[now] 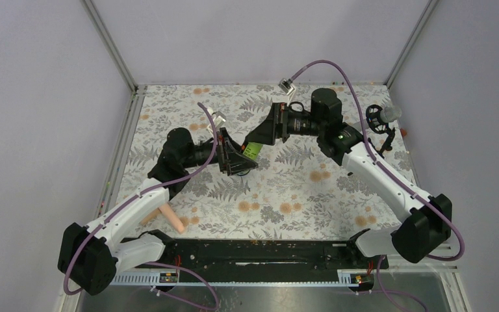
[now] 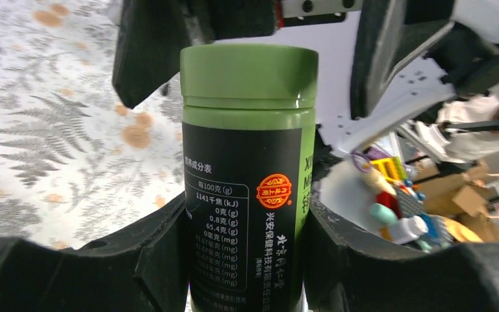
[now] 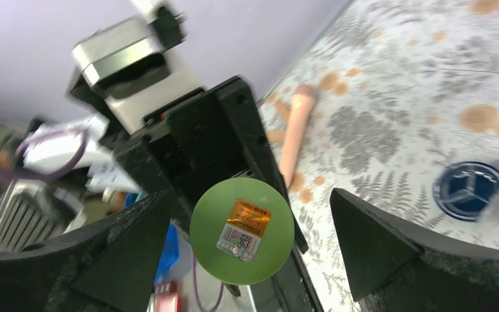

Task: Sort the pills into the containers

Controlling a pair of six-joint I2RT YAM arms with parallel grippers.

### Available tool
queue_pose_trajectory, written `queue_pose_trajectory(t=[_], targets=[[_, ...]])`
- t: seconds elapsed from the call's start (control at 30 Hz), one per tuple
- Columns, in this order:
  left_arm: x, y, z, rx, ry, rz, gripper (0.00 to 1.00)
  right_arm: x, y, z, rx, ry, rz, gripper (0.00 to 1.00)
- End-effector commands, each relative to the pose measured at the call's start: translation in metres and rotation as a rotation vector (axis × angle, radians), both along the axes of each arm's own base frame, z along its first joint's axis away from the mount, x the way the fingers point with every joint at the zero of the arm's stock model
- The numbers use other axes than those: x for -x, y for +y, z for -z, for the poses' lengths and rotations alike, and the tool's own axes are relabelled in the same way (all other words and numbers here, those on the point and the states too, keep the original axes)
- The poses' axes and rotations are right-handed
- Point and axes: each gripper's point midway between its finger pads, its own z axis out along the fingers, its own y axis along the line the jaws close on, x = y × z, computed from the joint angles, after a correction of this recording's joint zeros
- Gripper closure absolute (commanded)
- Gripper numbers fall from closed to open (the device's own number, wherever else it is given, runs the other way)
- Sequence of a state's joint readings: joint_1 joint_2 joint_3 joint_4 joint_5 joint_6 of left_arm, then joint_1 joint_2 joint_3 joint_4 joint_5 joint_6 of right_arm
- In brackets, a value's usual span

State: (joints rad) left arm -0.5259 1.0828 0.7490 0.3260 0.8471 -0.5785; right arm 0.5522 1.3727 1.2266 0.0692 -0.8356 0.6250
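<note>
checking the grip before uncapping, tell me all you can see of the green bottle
The green bottle is a glossy plastic-looking cylinder, its green cap on, with a black label of Chinese print and an orange seal. The left gripper clamps its body; the right gripper stands open around the cap, not touching.

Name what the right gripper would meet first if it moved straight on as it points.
Probably the lid of the green bottle: held by the left gripper, it sits centred before the right gripper, fingers open. How far ahead is unclear.
</note>
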Motion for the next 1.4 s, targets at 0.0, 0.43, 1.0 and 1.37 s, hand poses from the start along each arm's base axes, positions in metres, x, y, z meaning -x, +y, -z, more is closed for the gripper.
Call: queue_pose_trajectory(t=[0.0, 0.43, 1.0, 1.37], targets=[[-0.037, 0.01, -0.012, -0.072, -0.181, -0.186, 1.0, -0.034, -0.011, -0.015, 0.077, -0.002, 0.367, 0.01], [-0.052, 0.023, -0.023, -0.061, -0.231, -0.32, 1.0, -0.03, 0.011, 0.009, 0.188, 0.218, 0.44, 0.4], [0.015, 0.004, -0.054, 0.067, -0.046, 0.091, 1.0, 0.084, -0.017, -0.021, -0.063, -0.193, -0.482, 1.0], [-0.037, 0.026, -0.02, -0.207, -0.315, -0.162, 1.0, -0.018, -0.03, -0.006, 0.229, -0.077, 0.243, 0.2]])
